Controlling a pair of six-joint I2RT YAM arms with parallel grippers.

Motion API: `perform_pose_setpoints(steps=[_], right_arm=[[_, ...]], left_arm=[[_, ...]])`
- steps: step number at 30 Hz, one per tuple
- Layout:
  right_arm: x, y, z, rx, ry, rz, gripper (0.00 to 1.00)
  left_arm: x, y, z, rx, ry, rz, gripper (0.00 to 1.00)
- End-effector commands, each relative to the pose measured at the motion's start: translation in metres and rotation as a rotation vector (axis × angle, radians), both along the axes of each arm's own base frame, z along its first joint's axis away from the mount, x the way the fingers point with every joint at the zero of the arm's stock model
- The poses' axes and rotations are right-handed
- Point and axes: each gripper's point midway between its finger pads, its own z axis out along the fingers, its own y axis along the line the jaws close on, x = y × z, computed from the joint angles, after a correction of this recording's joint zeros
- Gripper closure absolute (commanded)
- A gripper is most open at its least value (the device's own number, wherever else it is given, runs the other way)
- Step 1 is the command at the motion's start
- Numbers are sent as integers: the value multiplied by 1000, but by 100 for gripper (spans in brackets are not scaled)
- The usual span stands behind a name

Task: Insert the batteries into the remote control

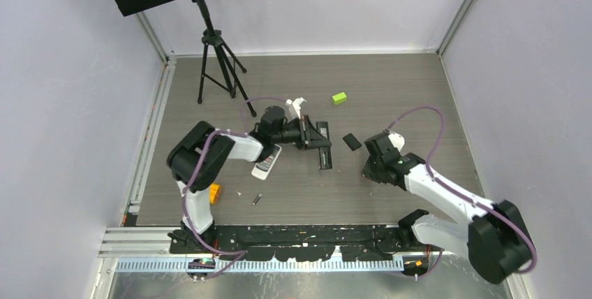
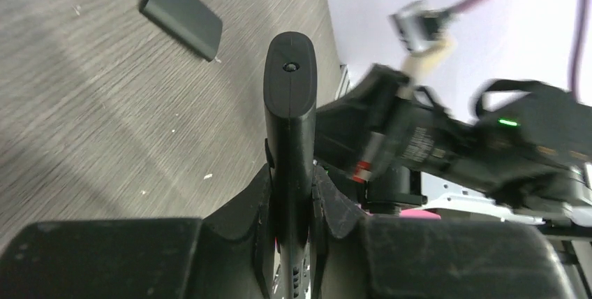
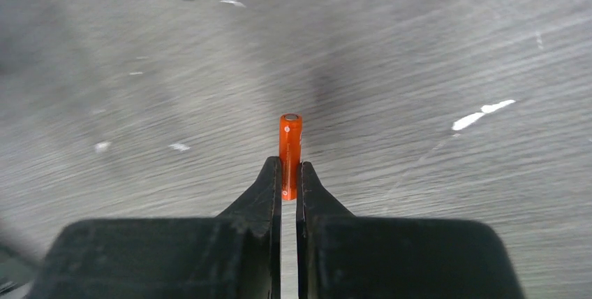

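In the left wrist view my left gripper (image 2: 291,186) is shut on the black remote control (image 2: 290,96), which it holds on edge with one end pointing away from the camera. From above, the left gripper (image 1: 309,134) and the remote control (image 1: 325,149) sit at the table's middle. My right gripper (image 3: 289,173) is shut on an orange-red battery (image 3: 290,142), which sticks out past the fingertips just above the table. Seen from above, the right gripper (image 1: 368,168) hangs to the right of the remote, and its battery is hidden there. A dark battery (image 1: 257,199) lies near the front.
A dark flat cover (image 1: 352,141) lies between the two grippers, also in the left wrist view as the cover (image 2: 183,12). A white remote (image 1: 267,161) lies under the left arm. A lime-green block (image 1: 339,98), an orange block (image 1: 214,193) and a tripod stand (image 1: 218,68) are on the table.
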Motion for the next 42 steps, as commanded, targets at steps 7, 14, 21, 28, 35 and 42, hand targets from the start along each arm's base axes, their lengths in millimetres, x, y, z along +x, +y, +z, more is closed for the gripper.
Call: perform_pose_setpoints(steps=[7, 14, 21, 28, 35, 42], right_arm=[[16, 61, 84, 344, -278, 227, 98], [10, 76, 85, 402, -259, 298, 96], [8, 80, 78, 395, -225, 331, 94], [-1, 80, 73, 394, -187, 366, 90], [-2, 74, 63, 333, -154, 370, 88], [1, 71, 61, 304, -153, 362, 78]], left_arm=[[-15, -65, -23, -27, 103, -115, 100], [-14, -76, -30, -26, 149, -121, 100], [-15, -77, -35, -17, 172, -119, 100], [-15, -78, -35, -19, 172, -127, 100], [-16, -79, -27, -53, 187, -131, 100], [-16, -80, -26, -64, 193, -133, 100]])
